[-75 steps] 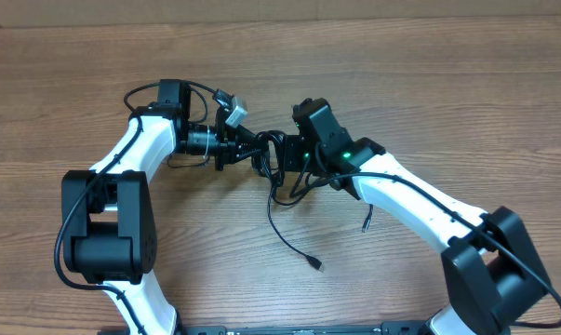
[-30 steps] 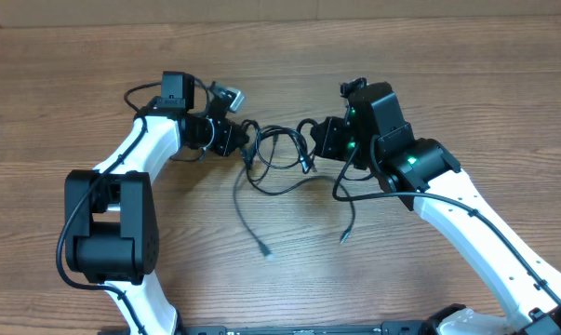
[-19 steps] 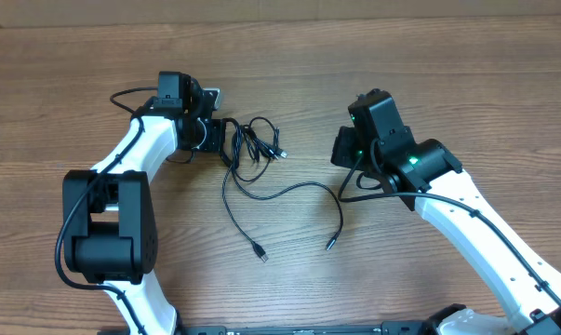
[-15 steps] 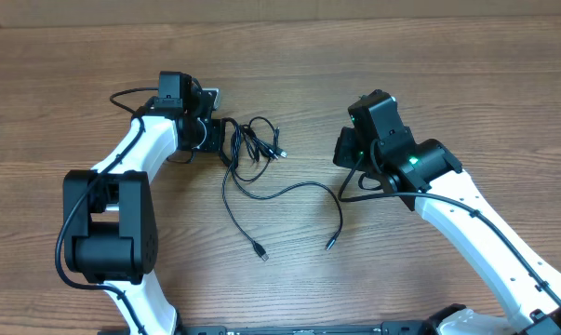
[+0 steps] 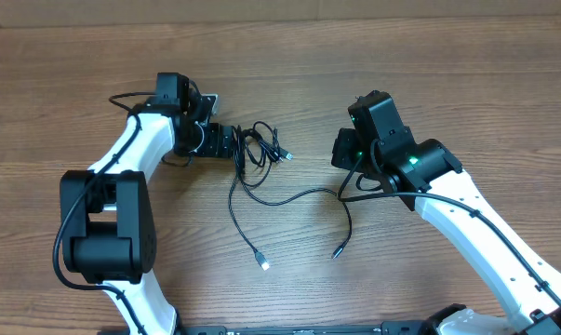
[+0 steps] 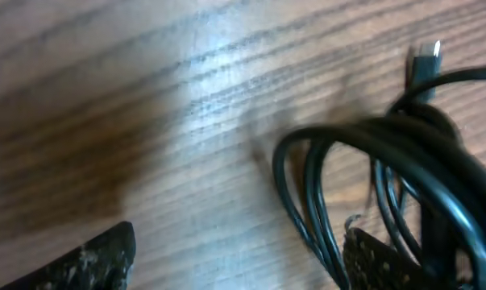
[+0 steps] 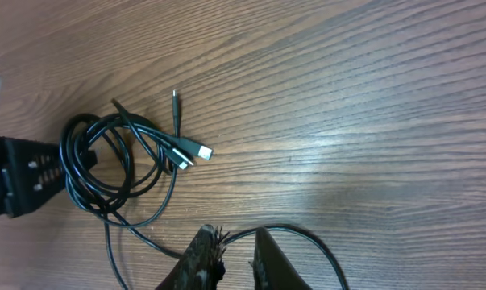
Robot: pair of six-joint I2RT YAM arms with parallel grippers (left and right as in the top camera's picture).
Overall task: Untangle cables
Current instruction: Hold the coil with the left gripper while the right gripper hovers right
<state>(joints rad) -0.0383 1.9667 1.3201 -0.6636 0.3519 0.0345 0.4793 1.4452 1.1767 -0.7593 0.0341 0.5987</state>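
Since half a second ago the left tool (image 5: 233, 142) has reached further toward the middle of the table (image 5: 466, 84) and spread its fingers. The cables (image 5: 260, 151) have slid slightly toward the near edge, and the plugs (image 5: 264, 265) on their two loose tails now lie closer to that edge. The right tool (image 5: 339, 151) has stayed put. The bunch lies left of the table's middle, touching the left tool. Only the left wrist view shows that tool's fingers (image 6: 97, 259) wide apart, open, with loops lying across one of them, all blurred. Only the right wrist view shows the right tool's fingers (image 7: 201, 259) almost together, closed on nothing, with one of the cables lying on the wood below. Overhead, the tools' bodies hide both sets of fingertips.
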